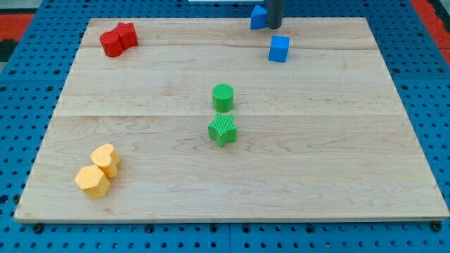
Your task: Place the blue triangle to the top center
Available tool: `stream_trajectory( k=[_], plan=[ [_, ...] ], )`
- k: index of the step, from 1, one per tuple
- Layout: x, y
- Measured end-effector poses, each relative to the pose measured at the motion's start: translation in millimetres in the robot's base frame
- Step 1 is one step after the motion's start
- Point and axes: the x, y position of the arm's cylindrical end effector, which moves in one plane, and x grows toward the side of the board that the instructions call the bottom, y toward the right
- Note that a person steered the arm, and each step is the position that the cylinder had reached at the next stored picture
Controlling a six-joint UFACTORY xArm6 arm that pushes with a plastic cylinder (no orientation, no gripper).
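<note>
The blue triangle (259, 17) sits at the top edge of the wooden board (140, 91), a little right of centre, partly hidden by my rod. My tip (274, 27) touches its right side. A blue cube (279, 49) lies just below and to the right of my tip, apart from it.
Two red blocks (117, 39) touch each other at the top left. A green cylinder (223, 97) and a green star (223, 130) stand near the middle. A yellow heart (106, 159) and a yellow hexagon (92, 181) touch at the bottom left.
</note>
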Motion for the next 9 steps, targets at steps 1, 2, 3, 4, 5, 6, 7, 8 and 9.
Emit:
stream_trajectory(
  k=[1,2,3,4,5,6,7,8,9],
  plan=[
    [-10.4,1.4],
    [-10.4,-12.1],
    [0.5,-76.0],
    [59.0,-155.1],
    [66.9,-217.3],
    [-10.0,-217.2],
    [-10.2,-214.4],
    [-10.6,-179.3],
    [-8.5,-153.2]
  ],
)
